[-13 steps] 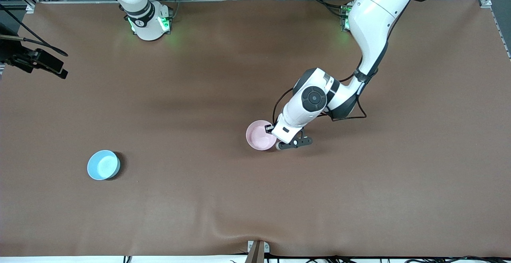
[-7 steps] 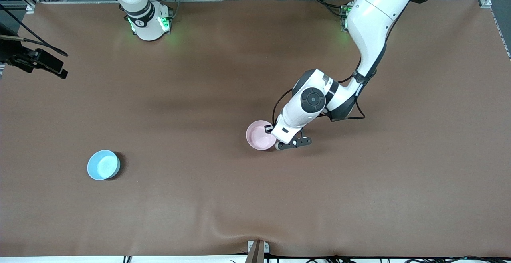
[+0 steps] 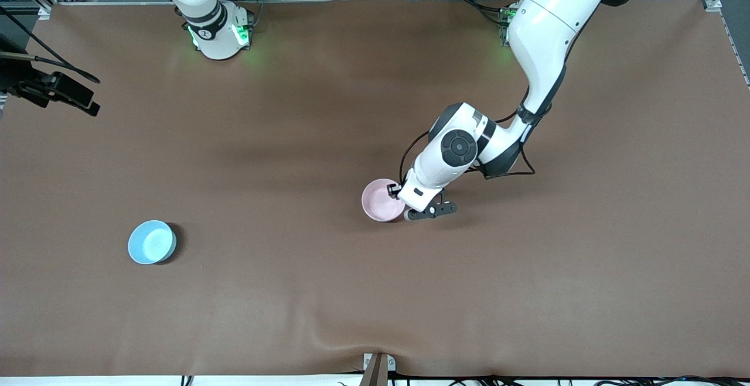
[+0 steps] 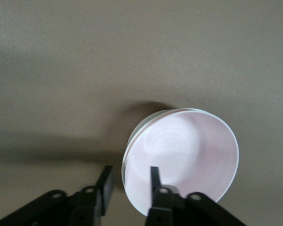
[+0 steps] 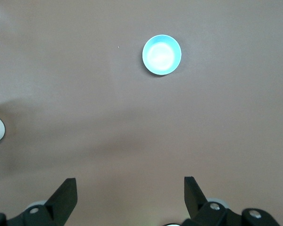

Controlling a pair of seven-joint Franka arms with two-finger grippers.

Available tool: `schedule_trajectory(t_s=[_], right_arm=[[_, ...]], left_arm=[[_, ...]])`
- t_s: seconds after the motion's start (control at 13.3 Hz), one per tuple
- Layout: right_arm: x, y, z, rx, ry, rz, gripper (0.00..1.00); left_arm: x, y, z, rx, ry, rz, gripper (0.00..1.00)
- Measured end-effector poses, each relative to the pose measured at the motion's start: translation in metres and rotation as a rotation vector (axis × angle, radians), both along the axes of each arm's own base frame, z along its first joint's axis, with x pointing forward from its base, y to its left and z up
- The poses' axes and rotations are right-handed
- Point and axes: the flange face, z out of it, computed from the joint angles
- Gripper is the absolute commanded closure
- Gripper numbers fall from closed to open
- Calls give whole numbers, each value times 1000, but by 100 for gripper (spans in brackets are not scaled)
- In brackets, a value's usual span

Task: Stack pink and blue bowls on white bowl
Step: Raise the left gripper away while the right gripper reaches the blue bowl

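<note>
Brown table; one pink bowl; one blue bowl.

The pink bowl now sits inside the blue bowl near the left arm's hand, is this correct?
No. The pink bowl sits inside a white bowl, as the left wrist view shows. The blue bowl stands alone toward the right arm's end of the table.

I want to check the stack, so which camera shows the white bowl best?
The left wrist view: the white bowl shows as a thin rim under the pink bowl. In the front view the pink bowl covers it; the right wrist view catches only an edge.
</note>
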Motion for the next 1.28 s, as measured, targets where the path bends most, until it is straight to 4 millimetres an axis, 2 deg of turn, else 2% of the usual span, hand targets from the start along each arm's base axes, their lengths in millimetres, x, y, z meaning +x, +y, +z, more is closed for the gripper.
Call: schedule_trajectory(t_s=[0.15, 0.3, 0.53, 0.75, 0.9, 1.13, 1.28], right_arm=[[0, 0, -1, 0, 1, 0, 0], [1, 0, -3, 0, 5, 0, 0], [8, -6, -13, -12, 19, -8, 0], [19, -17, -32, -55, 50, -21, 0], [22, -18, -36, -57, 55, -22, 0], [22, -21, -36, -57, 53, -27, 0], [23, -34, -36, -56, 43, -51, 0]], left_arm=[[5, -1, 14, -9, -19, 3, 0], [8, 4, 38, 7, -14, -2, 0], [14, 25, 93, 72, -35, -23, 0], [22, 58, 146, 109, -52, 4, 0], [29, 85, 174, 126, -54, 37, 0], [36, 128, 201, 163, -37, 36, 0], [39, 155, 217, 181, -33, 1, 0]])
